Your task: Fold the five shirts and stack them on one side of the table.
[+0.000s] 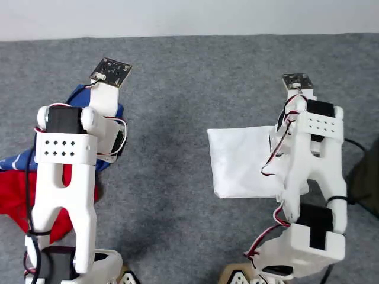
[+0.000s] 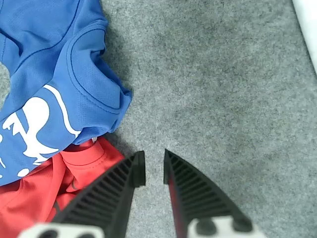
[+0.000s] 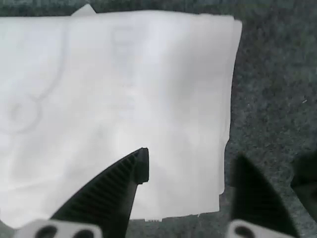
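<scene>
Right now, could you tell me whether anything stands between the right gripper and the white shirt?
Nothing visible does: the right gripper hangs open directly over the folded white shirt, one finger above the cloth, the other past its edge over the grey mat.

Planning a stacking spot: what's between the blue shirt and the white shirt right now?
Just bare grey mat between blue shirt and white shirt, high view.

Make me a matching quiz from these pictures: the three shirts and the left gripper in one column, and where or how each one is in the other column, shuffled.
1. white shirt
2. blue shirt
3. red shirt
4. left gripper

A. crumpled, white print showing
B. holding nothing, over the grey table
C. folded into a flat rectangle
D. partly tucked under another shirt

Pairs: 1-C, 2-A, 3-D, 4-B
</scene>
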